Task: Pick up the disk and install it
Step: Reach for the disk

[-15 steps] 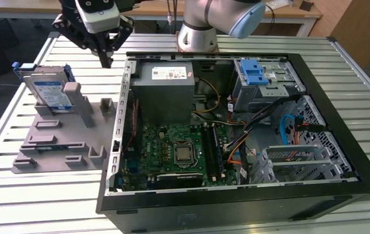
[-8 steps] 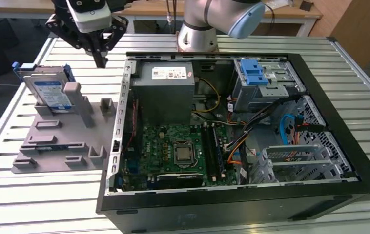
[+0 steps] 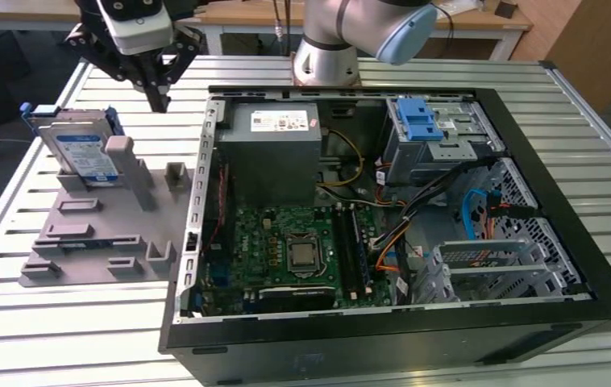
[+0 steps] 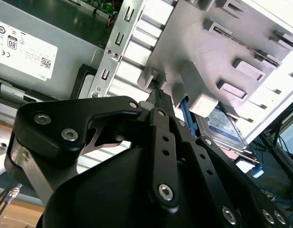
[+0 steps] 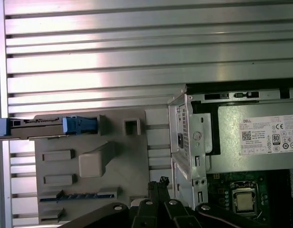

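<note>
The disk is a silver hard drive with a blue-and-white label and blue side rails. It stands on edge in the grey holder at the exterior view's left. My gripper hangs over the table just to the exterior view's right of the disk, between the holder and the computer case, fingers pointing down, shut and holding nothing. The second wrist view has the gripper in front of the disk. In the first wrist view the disk lies edge-on, apart from the gripper.
An open computer case lies on the slatted metal table. Inside it are a grey power supply, the motherboard, cables, and a drive cage with a blue latch. The arm's base stands behind the case.
</note>
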`<action>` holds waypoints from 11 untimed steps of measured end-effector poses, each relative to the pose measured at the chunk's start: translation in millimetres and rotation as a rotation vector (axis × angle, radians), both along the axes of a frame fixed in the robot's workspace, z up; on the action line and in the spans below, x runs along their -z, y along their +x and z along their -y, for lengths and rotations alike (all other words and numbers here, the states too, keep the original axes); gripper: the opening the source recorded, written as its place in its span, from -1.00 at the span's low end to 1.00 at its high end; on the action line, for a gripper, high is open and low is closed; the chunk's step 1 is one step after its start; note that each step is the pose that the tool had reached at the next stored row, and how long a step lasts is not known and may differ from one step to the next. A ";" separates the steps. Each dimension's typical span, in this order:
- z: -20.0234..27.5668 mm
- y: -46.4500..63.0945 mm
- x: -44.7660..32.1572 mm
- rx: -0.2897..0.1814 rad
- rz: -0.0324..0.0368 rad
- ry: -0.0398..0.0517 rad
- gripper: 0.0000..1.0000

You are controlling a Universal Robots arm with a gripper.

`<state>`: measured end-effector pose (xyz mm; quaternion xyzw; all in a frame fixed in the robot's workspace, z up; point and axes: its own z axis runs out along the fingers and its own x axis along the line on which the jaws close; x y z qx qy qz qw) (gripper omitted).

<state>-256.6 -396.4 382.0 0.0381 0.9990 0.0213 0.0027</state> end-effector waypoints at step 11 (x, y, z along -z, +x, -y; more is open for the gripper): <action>-0.2 -9.3 0.9 0.000 -0.0015 0.0000 -0.79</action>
